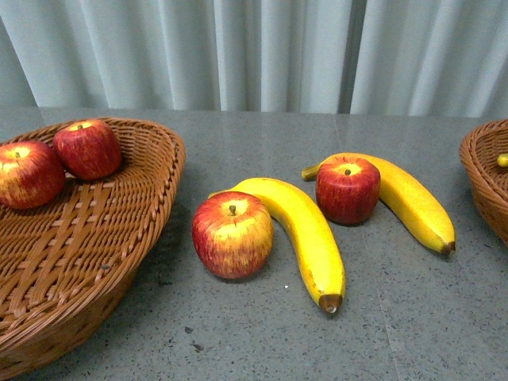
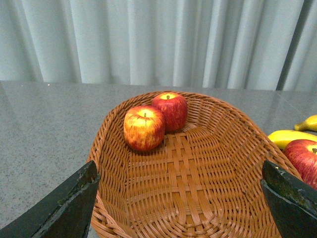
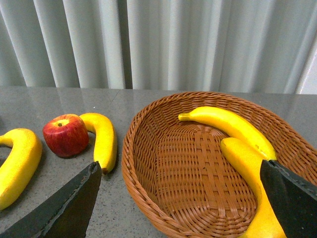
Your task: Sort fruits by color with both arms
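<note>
On the grey table lie two red apples (image 1: 232, 235) (image 1: 348, 190) and two yellow bananas (image 1: 305, 234) (image 1: 413, 198), between two wicker baskets. The left basket (image 1: 95, 254) holds two red apples (image 1: 89, 148) (image 1: 28, 174). In the right wrist view the right basket (image 3: 148, 163) holds two bananas (image 3: 230, 124) (image 3: 252, 173). My left gripper (image 2: 181, 198) hangs open over the left basket, nothing between its fingers. My right gripper (image 3: 181, 198) is open over the right basket, one finger beside a banana. Neither arm shows in the front view.
Pale pleated curtains (image 1: 254, 48) close off the back of the table. The right basket's rim (image 1: 480, 171) shows at the front view's right edge. Grey tabletop (image 1: 262, 333) lies in front of the loose fruit.
</note>
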Available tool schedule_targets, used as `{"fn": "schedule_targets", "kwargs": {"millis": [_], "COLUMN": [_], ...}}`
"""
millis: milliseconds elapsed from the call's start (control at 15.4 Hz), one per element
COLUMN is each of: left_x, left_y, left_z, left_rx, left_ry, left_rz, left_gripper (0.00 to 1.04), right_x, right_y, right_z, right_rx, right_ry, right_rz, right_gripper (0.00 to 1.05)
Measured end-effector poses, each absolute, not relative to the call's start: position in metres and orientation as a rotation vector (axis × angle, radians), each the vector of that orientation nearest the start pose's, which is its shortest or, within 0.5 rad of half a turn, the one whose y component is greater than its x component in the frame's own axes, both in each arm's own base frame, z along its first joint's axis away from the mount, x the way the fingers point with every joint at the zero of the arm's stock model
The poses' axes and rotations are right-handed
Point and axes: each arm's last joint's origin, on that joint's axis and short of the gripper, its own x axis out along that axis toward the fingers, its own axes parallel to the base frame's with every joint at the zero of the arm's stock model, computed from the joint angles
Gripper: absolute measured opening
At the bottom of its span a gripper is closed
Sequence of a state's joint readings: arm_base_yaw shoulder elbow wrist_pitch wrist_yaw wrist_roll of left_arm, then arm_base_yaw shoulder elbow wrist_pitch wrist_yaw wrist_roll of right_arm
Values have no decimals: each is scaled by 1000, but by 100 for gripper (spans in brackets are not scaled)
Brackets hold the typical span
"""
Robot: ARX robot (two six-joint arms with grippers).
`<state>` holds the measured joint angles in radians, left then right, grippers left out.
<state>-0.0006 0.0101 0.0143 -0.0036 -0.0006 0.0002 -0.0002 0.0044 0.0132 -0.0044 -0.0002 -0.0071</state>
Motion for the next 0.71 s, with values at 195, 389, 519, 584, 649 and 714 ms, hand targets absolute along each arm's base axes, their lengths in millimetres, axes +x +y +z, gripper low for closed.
{"fn": "schedule_targets", "kwargs": {"millis": [195,389,519,584,649,714], "left_x": [97,97,97,97,97,97], "left_y": [0,0,0,0,0,0], "left_z": [167,167,167,167,167,167], "left_rx": [0,0,0,0,0,0], "left_ry": [-1,-1,0,-1,0,-1], "left_rz": [0,0,0,0,0,0], "left_gripper": [98,98,98,98,98,98], "right_x": [97,97,97,97,97,97], "right_y": [0,0,0,0,0,0], "right_z": [167,167,167,167,167,167], "right_rx": [-7,-7,-7,-7,-7,-7], "right_ry": [-4,-4,-4,-4,-4,-4], "right_rz": [0,0,0,0,0,0], "right_gripper": [98,98,98,98,98,98]}}
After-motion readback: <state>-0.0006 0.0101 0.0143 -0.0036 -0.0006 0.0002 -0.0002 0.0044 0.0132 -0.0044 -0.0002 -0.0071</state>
